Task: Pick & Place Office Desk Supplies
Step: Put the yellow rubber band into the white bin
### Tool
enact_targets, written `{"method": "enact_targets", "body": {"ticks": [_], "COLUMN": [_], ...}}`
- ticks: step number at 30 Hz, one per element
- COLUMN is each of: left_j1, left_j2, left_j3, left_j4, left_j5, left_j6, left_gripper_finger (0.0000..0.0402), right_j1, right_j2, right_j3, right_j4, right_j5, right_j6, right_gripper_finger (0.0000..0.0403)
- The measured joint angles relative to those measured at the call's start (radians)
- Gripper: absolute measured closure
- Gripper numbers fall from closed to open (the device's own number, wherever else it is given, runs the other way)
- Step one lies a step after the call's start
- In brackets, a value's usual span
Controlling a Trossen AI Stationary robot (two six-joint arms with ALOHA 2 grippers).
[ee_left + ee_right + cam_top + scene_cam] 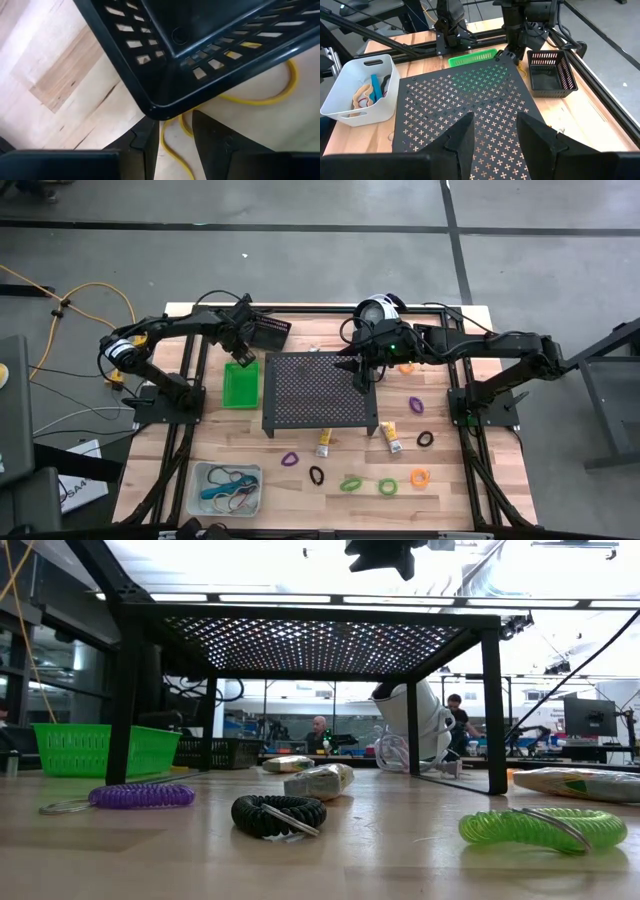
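Note:
My left gripper (172,135) is open at the table's far left. It points down at a corner (156,111) of the black bin (268,330), above a thin yellow cord (260,99). My right gripper (495,130) hangs open above the black perforated stand (320,392) and touches nothing. The green bin (241,384) stands left of the stand. The clear bin (227,488) at the near left holds several bands. Two yellow tubes (324,443) (390,437) and purple (290,459), black (317,476), green (350,483) and orange (420,478) loops lie on the near table. My left gripper's fingers (147,135) stand right at the black bin's corner (156,111), coming from above. I cannot tell whether they touch it. The bin rests flat on the table.
A round white-and-silver device (378,308) with a cable stands at the far edge behind the stand. More loops (416,404) (425,439) (406,367) lie right of the stand. Arm frames run along both table sides. People sit in the room beyond (318,730).

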Motion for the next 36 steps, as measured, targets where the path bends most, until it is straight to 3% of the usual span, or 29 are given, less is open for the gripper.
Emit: {"method": "enact_targets", "body": {"ticks": [8, 17, 30, 36], "left_j1": [0.001, 0.0, -0.006, -0.041], "left_j2": [0.001, 0.001, -0.021, -0.103], "left_j3": [0.0, 0.001, 0.0, -0.001], "left_j4": [-0.007, -0.015, -0.073, -0.13], "left_j5": [0.039, 0.047, 0.015, -0.068], "left_j6": [-0.037, -0.055, -0.114, -0.157], "left_gripper_finger": [0.0307, 0.0395, 0.0401, 0.0401], "right_j1": [0.0, 0.0, 0.0, 0.0], "right_j2": [0.0, 0.0, 0.0, 0.0], "right_j3": [0.0, 0.0, 0.0, 0.0], "right_j4": [0.0, 0.0, 0.0, 0.0], "right_j5": [0.0, 0.0, 0.0, 0.0], "right_j6": [0.0, 0.0, 0.0, 0.0], "right_gripper_finger": [0.0268, 0.0268, 0.0268, 0.0268]}}
